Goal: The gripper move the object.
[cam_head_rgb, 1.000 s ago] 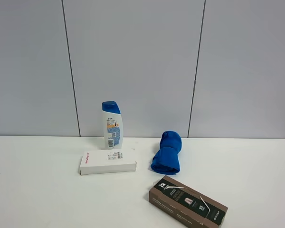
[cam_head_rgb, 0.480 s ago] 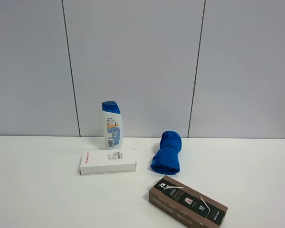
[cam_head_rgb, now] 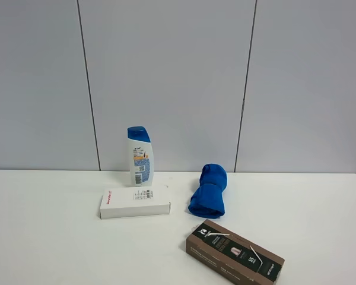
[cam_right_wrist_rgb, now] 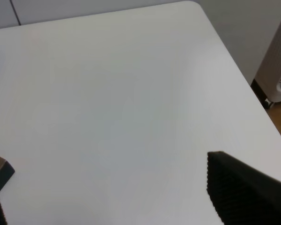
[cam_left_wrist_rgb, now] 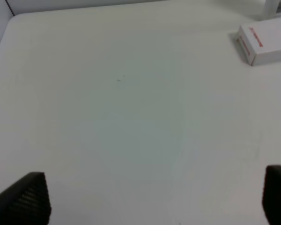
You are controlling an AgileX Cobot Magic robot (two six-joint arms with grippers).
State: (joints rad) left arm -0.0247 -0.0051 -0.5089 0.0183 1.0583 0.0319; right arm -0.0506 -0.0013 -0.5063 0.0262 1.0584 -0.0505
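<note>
On my high camera, the white shampoo bottle (cam_head_rgb: 140, 156) with its blue cap stands upright at the back of the white counter (cam_head_rgb: 47, 237), close to the grey wall panels, barcode side toward me. At about 6 o'clock from it, just in front, lies a flat white box (cam_head_rgb: 134, 202). A rolled blue cloth (cam_head_rgb: 208, 190) sits at roughly 4 o'clock from the bottle, well apart from it, and a dark brown carton (cam_head_rgb: 234, 251) lies at about 5 o'clock from the cloth, near the counter's front edge.

Neither arm appears in the high view. My left tool (cam_left_wrist_rgb: 154, 199) shows two dark fingertips (cam_left_wrist_rgb: 25, 199) spread wide over bare counter, gripping nothing; the white box (cam_left_wrist_rgb: 267, 43) is far ahead of it. My right tool (cam_right_wrist_rgb: 103, 192) shows one ridged dark finger (cam_right_wrist_rgb: 239, 190) spaced well apart from the other, with only bare counter in between and nothing held.
</note>
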